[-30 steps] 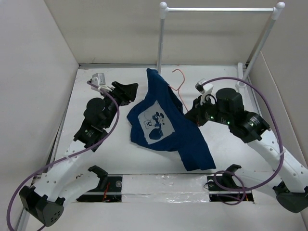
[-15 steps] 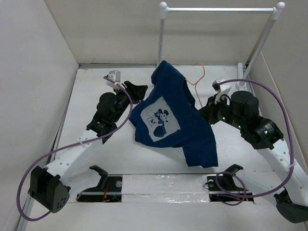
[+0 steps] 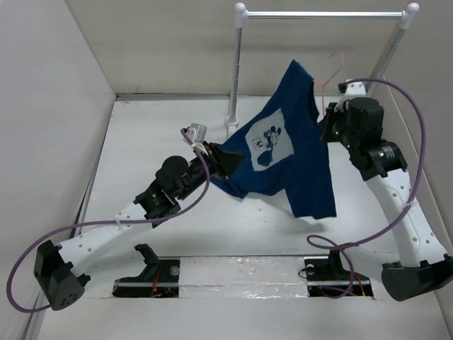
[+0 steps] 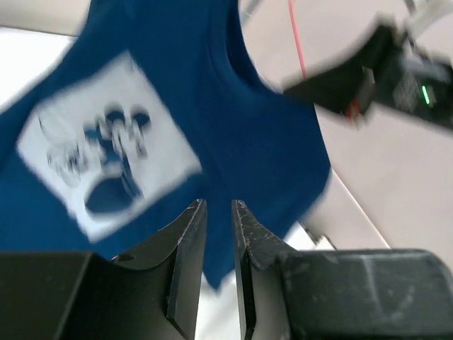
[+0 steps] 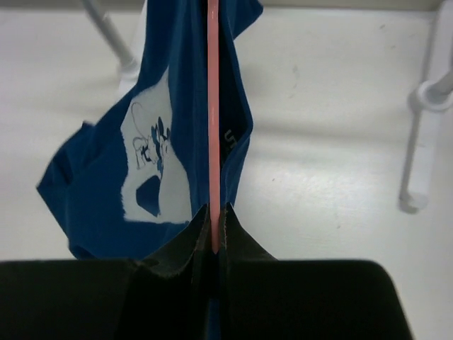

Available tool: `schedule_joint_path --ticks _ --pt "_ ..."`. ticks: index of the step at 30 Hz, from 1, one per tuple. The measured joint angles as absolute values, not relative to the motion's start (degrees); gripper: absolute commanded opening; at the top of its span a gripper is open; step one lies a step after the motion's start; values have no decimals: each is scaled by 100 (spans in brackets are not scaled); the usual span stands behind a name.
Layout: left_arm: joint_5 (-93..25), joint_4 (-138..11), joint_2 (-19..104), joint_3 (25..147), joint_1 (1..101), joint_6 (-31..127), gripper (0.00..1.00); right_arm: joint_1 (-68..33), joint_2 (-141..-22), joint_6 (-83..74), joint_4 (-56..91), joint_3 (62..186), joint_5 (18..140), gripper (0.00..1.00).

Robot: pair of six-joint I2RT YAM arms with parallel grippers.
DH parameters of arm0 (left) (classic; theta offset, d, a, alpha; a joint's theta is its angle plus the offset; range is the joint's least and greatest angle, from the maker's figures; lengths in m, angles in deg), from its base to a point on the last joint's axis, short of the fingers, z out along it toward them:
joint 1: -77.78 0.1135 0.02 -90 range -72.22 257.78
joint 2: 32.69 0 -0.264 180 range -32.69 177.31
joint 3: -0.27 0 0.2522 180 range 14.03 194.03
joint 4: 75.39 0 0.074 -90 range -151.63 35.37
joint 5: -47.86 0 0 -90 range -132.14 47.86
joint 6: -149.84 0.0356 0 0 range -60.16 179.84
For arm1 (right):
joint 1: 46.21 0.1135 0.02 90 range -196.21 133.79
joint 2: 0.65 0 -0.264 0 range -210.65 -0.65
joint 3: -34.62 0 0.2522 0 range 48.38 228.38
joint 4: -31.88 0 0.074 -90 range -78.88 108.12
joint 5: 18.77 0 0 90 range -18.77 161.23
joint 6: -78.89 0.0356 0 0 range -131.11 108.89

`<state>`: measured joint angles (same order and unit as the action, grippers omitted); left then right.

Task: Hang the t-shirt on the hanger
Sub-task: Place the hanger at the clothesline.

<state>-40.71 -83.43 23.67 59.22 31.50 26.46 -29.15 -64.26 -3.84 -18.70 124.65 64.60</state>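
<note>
The navy t-shirt [image 3: 283, 156] with its white printed graphic hangs in the air from the pink hanger [image 3: 334, 64], whose hook pokes out above the collar near the rack. My right gripper [image 3: 325, 120] is shut on the hanger's wire [image 5: 213, 106], which runs straight up from between its fingers [image 5: 214, 209], with the t-shirt [image 5: 106, 191] draped to the left. My left gripper [image 3: 221, 159] is at the shirt's lower left edge. Its jaws [image 4: 219, 205] stand a narrow gap apart, and blurred blue t-shirt cloth [image 4: 248, 127] shows just beyond them. The hanger [image 4: 296, 42] is a thin pink line there.
The tall white rack [image 3: 322, 13] stands at the back, its left post [image 3: 237, 71] just behind the shirt and its right post [image 5: 425, 106] beside my right arm. Purple cables loop off both arms. White walls close in the table on both sides.
My right gripper has moved the hanger and shirt toward the back right, near the rack. My left arm has reached right to the shirt's edge, and its jaws have narrowed.
</note>
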Motion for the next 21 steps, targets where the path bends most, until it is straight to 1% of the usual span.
schedule_joint_path --ticks 2,5,12,16,21 --pt "-4235 -8326 2315 5915 2839 2676 19 -3250 -6603 -384 -1697 12776 6467 0" --pt "-4279 -8415 2271 5751 2645 2676 21 -3667 -6853 -382 -1437 13152 6526 0" --pt "-4178 -8619 1991 4761 2645 2646 28 -4286 -7653 -375 -1269 14063 6720 0" --pt "-4178 -8636 1650 4514 2632 2707 33 -4588 -8138 -380 -1350 14730 6805 0" --pt "-4178 -8778 1252 4250 2610 2777 34 -4966 -8741 -426 -1641 15849 6939 0"
